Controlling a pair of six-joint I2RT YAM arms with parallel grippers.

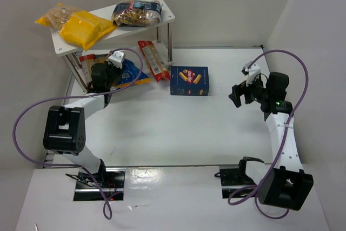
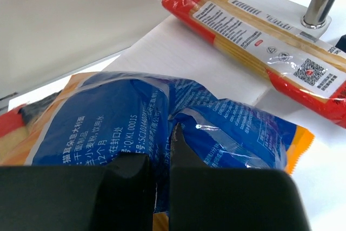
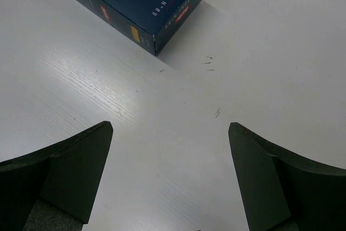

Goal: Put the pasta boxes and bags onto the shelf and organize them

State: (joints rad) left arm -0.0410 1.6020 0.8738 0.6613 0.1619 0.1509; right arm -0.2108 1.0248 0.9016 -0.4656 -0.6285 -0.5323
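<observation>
The crinkly blue bag [image 2: 135,117], lying at the front edge of the lower board of the shelf [image 1: 165,9], is pinched by a fold of film between the nearly closed jaws of the left gripper [image 2: 160,158], apparently so it can be drawn further in. The right gripper [image 3: 170,150] is held over the bench [image 3: 243,52] with jaws wide apart and empty, near the dark-blue box [image 3: 138,1], presumably in readiness. One blue bag, one box, two red-edged packs [image 2: 254,36], one yellow pack [image 1: 84,30] and, it seems, two clear packs [image 1: 135,13] are counted.
</observation>
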